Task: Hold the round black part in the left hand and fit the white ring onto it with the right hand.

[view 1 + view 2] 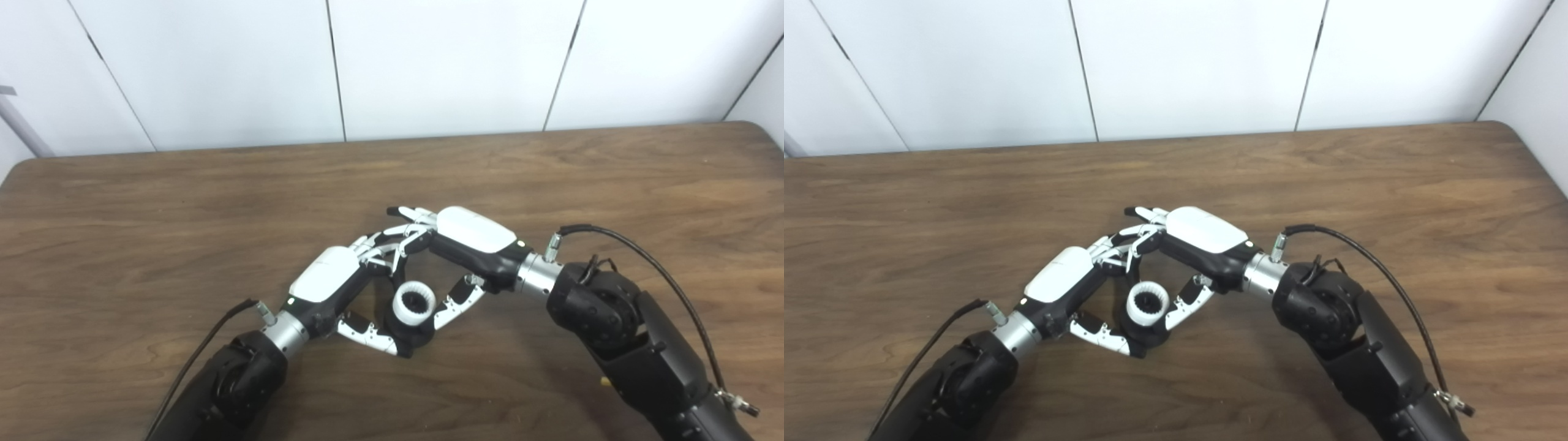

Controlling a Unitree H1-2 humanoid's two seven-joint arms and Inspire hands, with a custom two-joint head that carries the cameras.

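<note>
Over a brown wooden table (184,202) before white wall panels (441,61), both hands' grips around the white ring (414,302) stay unclear.

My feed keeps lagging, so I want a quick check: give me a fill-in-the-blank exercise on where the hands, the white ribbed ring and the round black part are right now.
1. The white ribbed ring sits on top of the round ____ part.
2. Both hands meet above a brown ____ table.
3. The left hand has its arm entering from the picture's ____ side.
4. The right hand has a thumb touching the ring's ____ side.

Missing words: black; wooden; left; right
</note>
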